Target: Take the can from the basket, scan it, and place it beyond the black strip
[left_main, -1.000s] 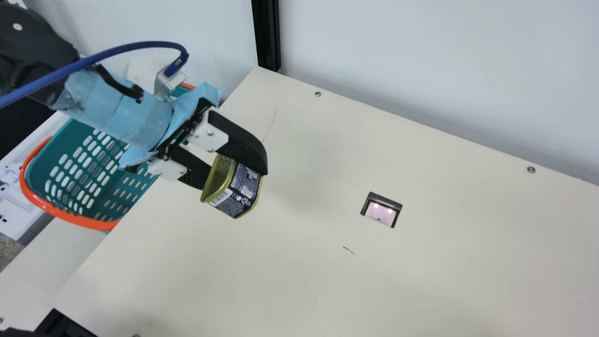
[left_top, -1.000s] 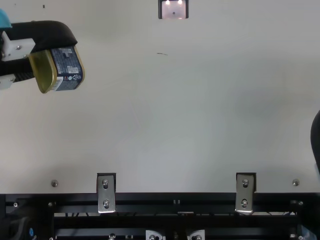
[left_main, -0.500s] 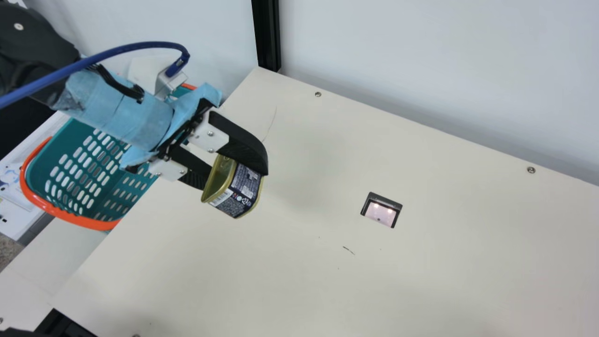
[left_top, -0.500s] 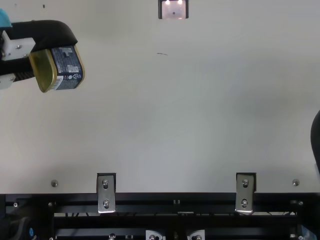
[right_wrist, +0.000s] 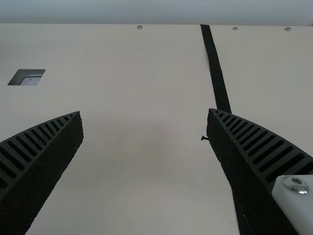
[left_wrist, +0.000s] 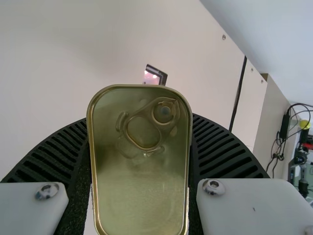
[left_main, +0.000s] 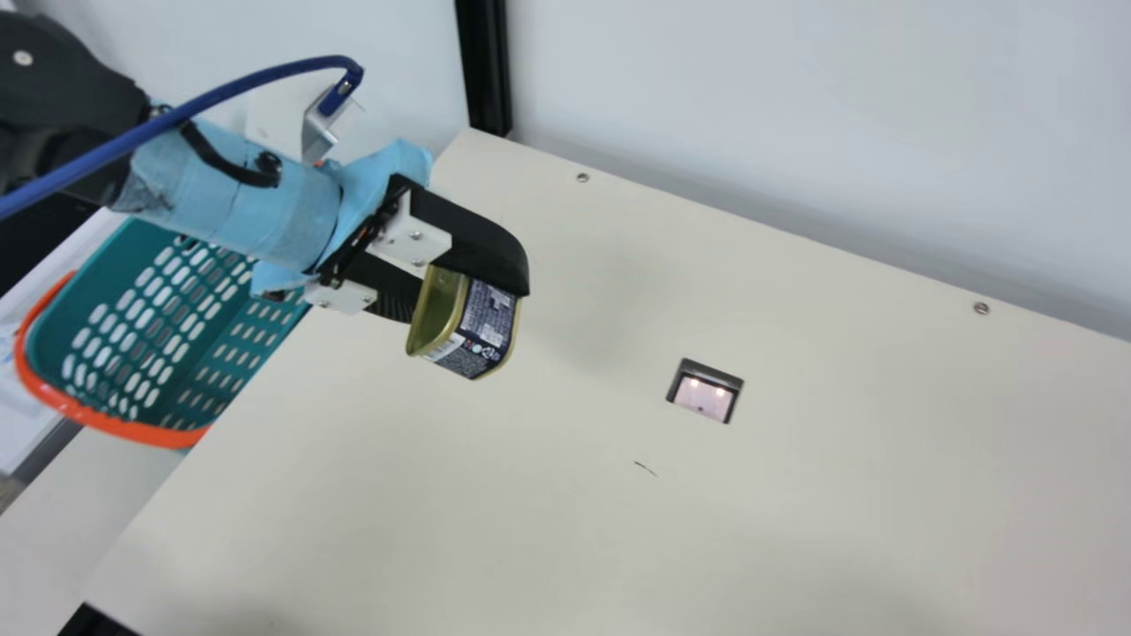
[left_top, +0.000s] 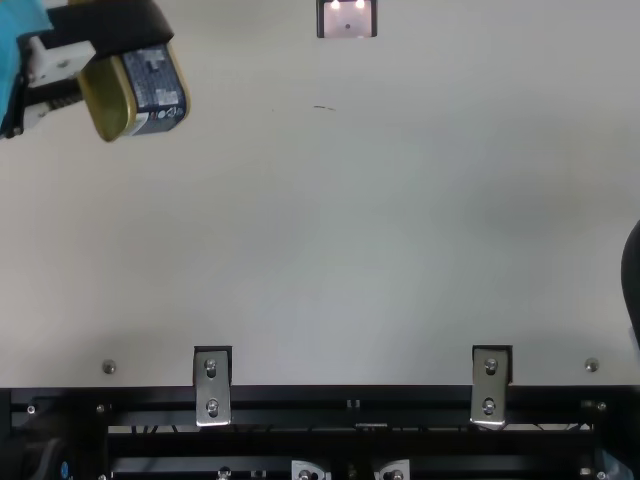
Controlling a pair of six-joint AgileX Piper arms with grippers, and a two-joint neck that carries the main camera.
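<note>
Gold-and-dark-blue can (left_main: 484, 336) clasped between both fingers of the left pincer (left_main: 466, 303), held up over the cream table (left_main: 548, 512); main view puts it between the teal basket (left_main: 212, 327) and the scanner window (left_main: 704, 397), ring-pull end facing the left wrist camera. Right pincer (left_top: 632, 280) at the top view's edge, fingers spread wide apart; black strip (right_wrist: 215, 68) runs along the table in the right wrist view, passing behind one finger.

The flat cream bench (left_main: 548, 495) held a square, dark-framed scanner window (left_main: 704, 395), apparently set into its surface, and a long, narrow black strip (right_wrist: 216, 73).
</note>
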